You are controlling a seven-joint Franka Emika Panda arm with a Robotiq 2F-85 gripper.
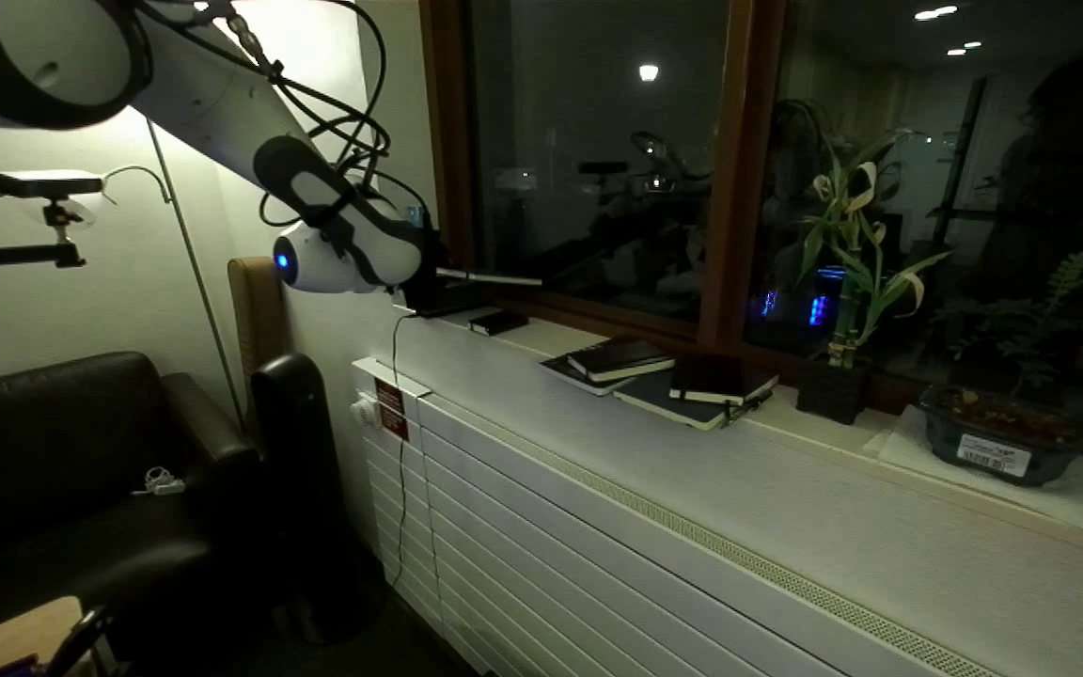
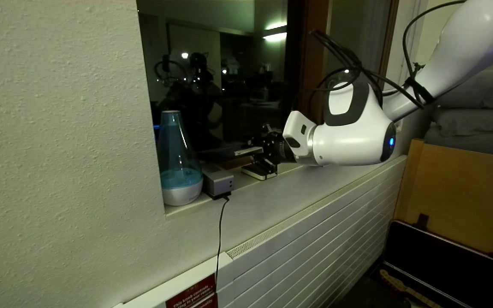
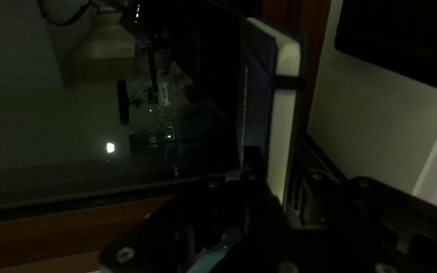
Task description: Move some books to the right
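Note:
A dark book with pale page edges and an elastic band [image 3: 282, 117] is clamped between the fingers of my gripper [image 3: 277, 170] in the wrist view. It hangs above the windowsill, its pale edge [image 1: 494, 277] jutting from the dark hand in an exterior view; the pale edge of the held book [image 2: 248, 151] also shows in an exterior view. Below the gripper lies a small book [image 1: 498, 322] on the sill. Farther along, several books overlap, among them an upper book [image 1: 621, 359], another upper book [image 1: 725, 378] and a lower one [image 1: 673, 397].
Beyond the books stand a bamboo plant's black pot [image 1: 831, 387] and a dark plastic tub with a plant [image 1: 993, 442]. A blue humidifier [image 2: 180, 184] and a grey box [image 2: 220, 182] with a cable occupy the sill's other end. The window [image 1: 588, 169] is close behind the gripper.

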